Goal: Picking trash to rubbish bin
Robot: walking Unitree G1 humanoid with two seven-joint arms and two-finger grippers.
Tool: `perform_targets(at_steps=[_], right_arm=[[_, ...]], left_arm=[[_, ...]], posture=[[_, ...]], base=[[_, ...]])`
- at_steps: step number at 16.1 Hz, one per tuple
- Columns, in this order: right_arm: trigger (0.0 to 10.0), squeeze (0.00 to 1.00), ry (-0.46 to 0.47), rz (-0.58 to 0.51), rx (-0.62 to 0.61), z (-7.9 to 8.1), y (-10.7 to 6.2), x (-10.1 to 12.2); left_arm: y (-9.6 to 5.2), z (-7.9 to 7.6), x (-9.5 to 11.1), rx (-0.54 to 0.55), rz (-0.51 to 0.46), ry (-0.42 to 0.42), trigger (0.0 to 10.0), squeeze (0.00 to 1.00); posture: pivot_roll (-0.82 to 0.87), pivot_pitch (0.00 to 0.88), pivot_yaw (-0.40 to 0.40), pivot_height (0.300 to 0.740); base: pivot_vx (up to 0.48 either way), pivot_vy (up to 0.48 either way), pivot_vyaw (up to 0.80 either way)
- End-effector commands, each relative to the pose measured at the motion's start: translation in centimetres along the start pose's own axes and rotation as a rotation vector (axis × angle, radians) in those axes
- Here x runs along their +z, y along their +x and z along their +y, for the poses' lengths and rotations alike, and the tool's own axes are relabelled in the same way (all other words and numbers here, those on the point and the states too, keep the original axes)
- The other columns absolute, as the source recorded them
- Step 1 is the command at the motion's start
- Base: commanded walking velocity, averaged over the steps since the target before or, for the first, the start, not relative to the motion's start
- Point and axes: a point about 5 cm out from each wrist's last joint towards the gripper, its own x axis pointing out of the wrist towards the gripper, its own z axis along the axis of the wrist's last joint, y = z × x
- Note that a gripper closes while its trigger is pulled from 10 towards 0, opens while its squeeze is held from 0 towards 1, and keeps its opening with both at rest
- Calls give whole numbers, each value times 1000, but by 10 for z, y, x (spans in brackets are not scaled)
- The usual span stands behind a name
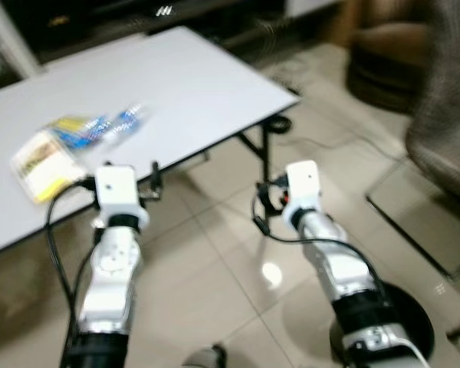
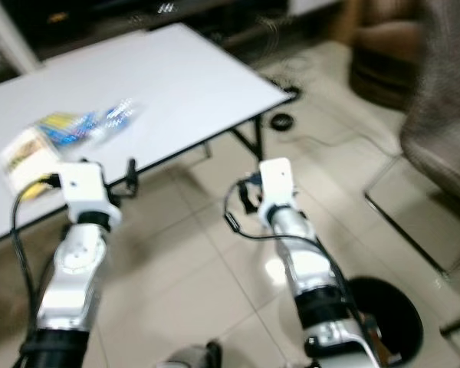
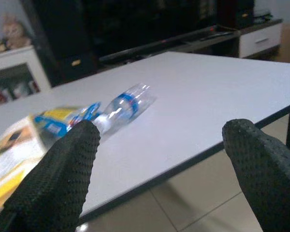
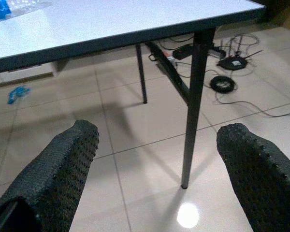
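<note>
On the white table [image 1: 199, 84] lie a crushed clear plastic bottle with a blue label [image 1: 121, 123] [image 3: 122, 104], a blue and yellow wrapper [image 1: 73, 126] and a yellow and white carton [image 1: 42, 162] [image 3: 12, 150]. My left gripper [image 3: 159, 174] is open, held at the table's near edge just short of the bottle, with nothing between its fingers [image 3: 63, 179]. My right gripper [image 4: 157, 179] is open over the tiled floor beside the table's black leg [image 4: 192, 106]. A black rubbish bin [image 2: 383, 314] stands on the floor at my lower right.
A small blue scrap [image 4: 18, 93] lies on the floor under the table. Cables and a power strip [image 4: 222, 63] lie on the tiles beyond the table leg. An upholstered chair [image 1: 445, 115] stands at the right, a dark cabinet [image 3: 150, 24] behind the table.
</note>
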Motion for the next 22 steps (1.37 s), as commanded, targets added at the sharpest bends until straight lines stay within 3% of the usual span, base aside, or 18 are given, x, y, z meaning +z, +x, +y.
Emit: perform_targets(at_steps=[1,6,15,22], right_arm=[[10000,0,1,-12,21,7,1,2],[10000,0,22,-7,41,10,1,2],[10000,0,40,-28,76,16,2,6],[10000,0,25,-60,96,18,1,11]], left_arm=[[-1,7,-3,28,13,23,10000,0],[-1,7,-4,31,24,16,10000,0],[0,10,-5,28,37,-56,10000,0],[0,10,-6,34,45,-52,10000,0]], posture=[[-94,102,94,740],[-93,104,96,740],[-93,109,100,740],[-92,117,100,740]], base=[[0,0,800],[0,0,800],[0,0,0],[0,0,786]])
